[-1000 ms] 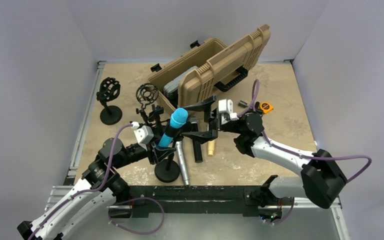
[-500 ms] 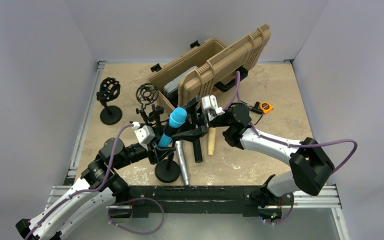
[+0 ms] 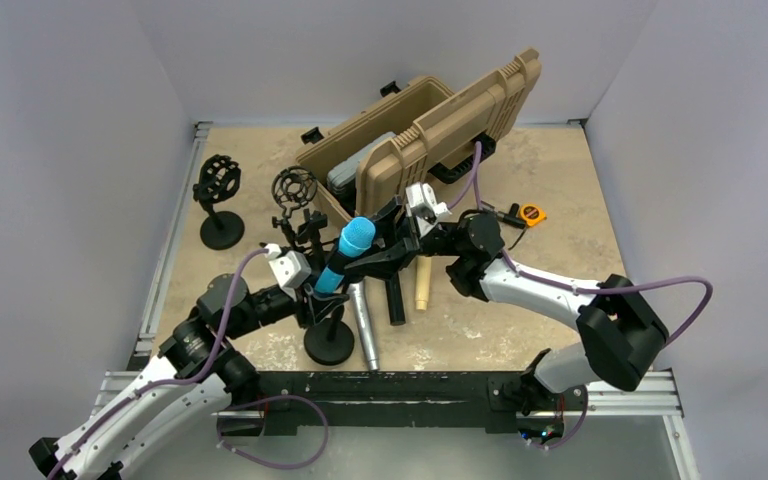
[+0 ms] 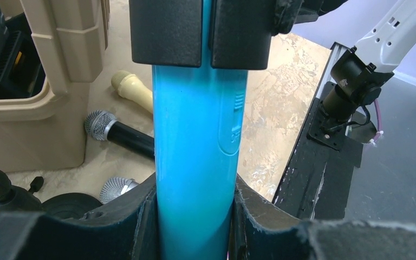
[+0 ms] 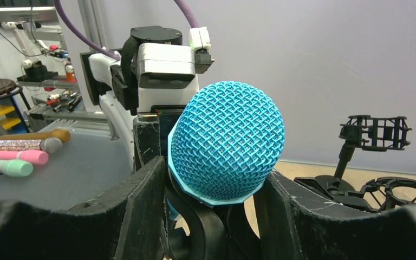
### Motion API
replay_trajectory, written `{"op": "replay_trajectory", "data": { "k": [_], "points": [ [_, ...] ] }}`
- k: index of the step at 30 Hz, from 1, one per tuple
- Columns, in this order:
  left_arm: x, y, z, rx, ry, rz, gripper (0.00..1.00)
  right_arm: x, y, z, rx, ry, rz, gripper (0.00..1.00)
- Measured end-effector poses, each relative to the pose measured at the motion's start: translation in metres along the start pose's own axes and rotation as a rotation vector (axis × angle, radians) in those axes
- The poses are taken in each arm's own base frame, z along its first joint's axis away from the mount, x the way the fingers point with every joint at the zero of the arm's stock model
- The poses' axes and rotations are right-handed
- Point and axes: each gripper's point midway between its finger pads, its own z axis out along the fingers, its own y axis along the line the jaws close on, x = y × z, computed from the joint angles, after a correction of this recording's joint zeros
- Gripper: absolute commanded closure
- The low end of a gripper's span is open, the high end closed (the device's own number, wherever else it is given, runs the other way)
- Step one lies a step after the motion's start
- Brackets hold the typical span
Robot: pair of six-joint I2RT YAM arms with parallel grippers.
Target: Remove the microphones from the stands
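Microphone (image 3: 348,250), blue, sits tilted in the clip of the stand (image 3: 329,346), near the table's front centre; it is not yet lifted out. Left gripper (image 4: 195,216) is clamped on the microphone's lower body, pads pressed to both sides. Right gripper (image 5: 212,183) straddles the mesh head with jaws partly apart; the wrist view does not show whether they touch it. Judgement: approach and bracing done, extraction not begun. Left to do: secure the upper hold, draw the microphone clear of the clip, carry it off the stand.
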Motion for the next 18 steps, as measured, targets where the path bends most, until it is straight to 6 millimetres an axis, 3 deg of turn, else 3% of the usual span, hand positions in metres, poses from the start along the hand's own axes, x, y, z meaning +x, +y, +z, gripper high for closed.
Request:
{"op": "replay_trajectory", "data": {
  "k": [3,10,15,17,18],
  "points": [
    [0.000,0.000,0.000,-0.002,0.010,-0.003,0.58,0.000,0.000,-0.001,0.007,-0.010,0.006,1.00],
    [-0.003,0.018,-0.004,-0.123,0.028,-0.050,0.30,-0.004,-0.004,0.001,0.035,-0.033,-0.034,1.00],
    [-0.020,0.022,-0.020,-0.184,0.011,-0.042,0.10,-0.002,-0.014,0.003,0.086,-0.032,-0.083,1.00],
    [-0.032,0.020,-0.028,-0.191,-0.009,-0.034,0.07,-0.001,-0.018,0.005,0.111,-0.030,-0.095,1.00],
    [-0.038,0.019,-0.033,-0.194,-0.016,-0.031,0.10,-0.001,-0.020,0.007,0.121,-0.027,-0.100,1.00]
  ]
}}
